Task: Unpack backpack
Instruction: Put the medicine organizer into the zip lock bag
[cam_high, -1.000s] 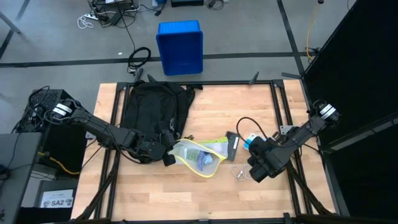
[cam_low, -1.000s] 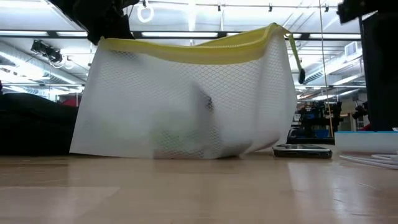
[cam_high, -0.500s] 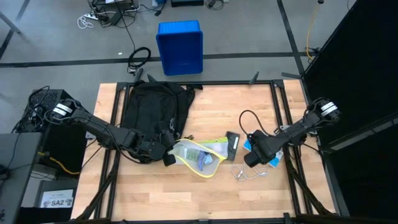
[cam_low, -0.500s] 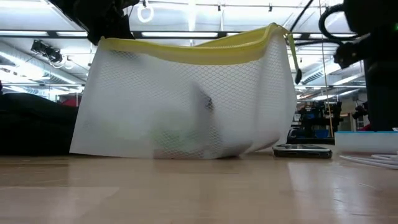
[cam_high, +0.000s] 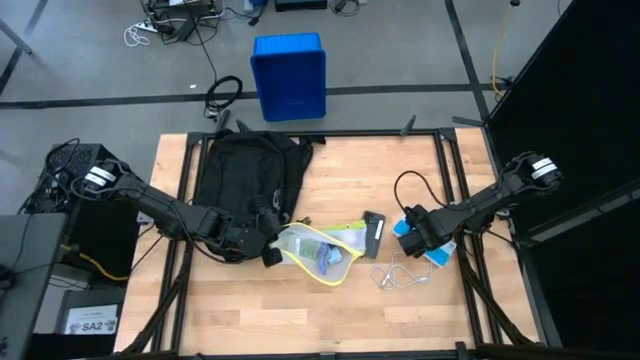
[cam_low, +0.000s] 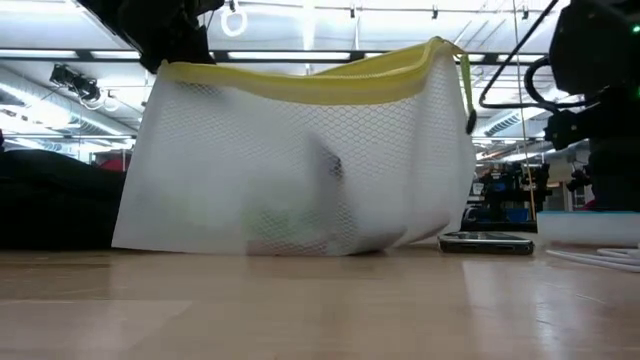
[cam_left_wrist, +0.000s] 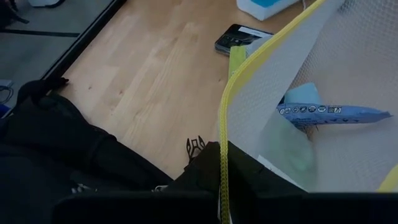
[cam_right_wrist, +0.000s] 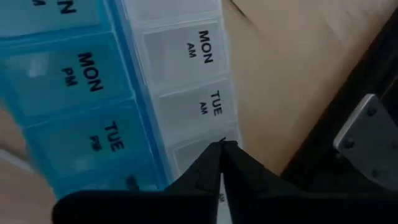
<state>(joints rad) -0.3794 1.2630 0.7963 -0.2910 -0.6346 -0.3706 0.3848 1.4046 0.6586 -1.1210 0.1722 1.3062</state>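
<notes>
From above, the black backpack (cam_high: 248, 178) lies on the far left part of the wooden surface (cam_high: 340, 310), its long axis running near to far, one end at the far edge and the other toward the left hand (cam_high: 262, 245). That hand sits at the backpack's near end, clenched on the yellow-zipped rim of a white mesh pouch (cam_high: 322, 252) lying just right of it. A dark phone (cam_high: 375, 233) lies beside the pouch's right end, a white cable (cam_high: 400, 275) nearer, and the right hand (cam_high: 412, 236) hovers clenched over a blue pill organizer (cam_high: 432, 250) near the right edge. A blue bin (cam_high: 289, 75) stands on the floor beyond the surface. At table height, the pouch (cam_low: 300, 160) fills the middle, the backpack (cam_low: 50, 195) a dark mound at left, the phone (cam_low: 490, 242) flat at right. The left wrist camera shows the yellow zipper (cam_left_wrist: 231, 106), a blue packet (cam_left_wrist: 329, 113) inside the mesh, and the phone (cam_left_wrist: 239, 38) beyond. The right wrist camera shows closed fingertips (cam_right_wrist: 221, 163) over compartments labelled MON and TUE on the organizer (cam_right_wrist: 93, 93).
</notes>
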